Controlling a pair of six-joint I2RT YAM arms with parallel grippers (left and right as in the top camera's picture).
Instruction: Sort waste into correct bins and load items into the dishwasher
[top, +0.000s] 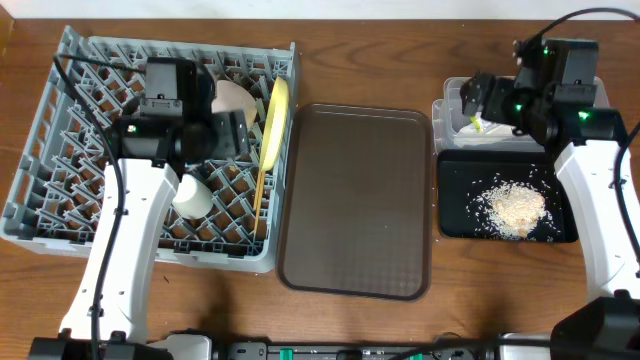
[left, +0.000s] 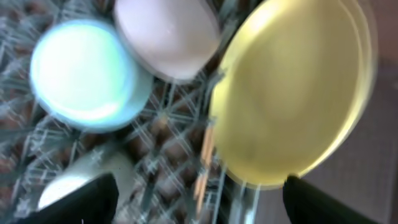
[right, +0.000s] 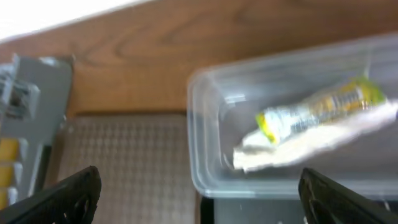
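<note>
The grey dish rack (top: 45, 170) holds the upright pale-yellow plate (top: 275, 120), the chopsticks (top: 260, 195), the white cup (top: 192, 195) and a white bowl (top: 235, 98). The left wrist view shows the light-blue bowl (left: 81, 74), white bowl (left: 168, 34), plate (left: 292, 93) and chopsticks (left: 204, 162). My left gripper (top: 240, 135) hangs open and empty over the rack. My right gripper (top: 472, 98) is open and empty over the clear tub (right: 205, 174), which holds the green-and-yellow wrapper (right: 317, 106) and white napkin (right: 298, 149). Rice scraps (top: 515, 208) lie in the black tray (top: 455, 200).
The brown serving tray (top: 355, 200) lies between the rack and the two bins. The clear tub (top: 445, 115) sits just behind the black tray at the right. Bare wooden table runs along the front edge.
</note>
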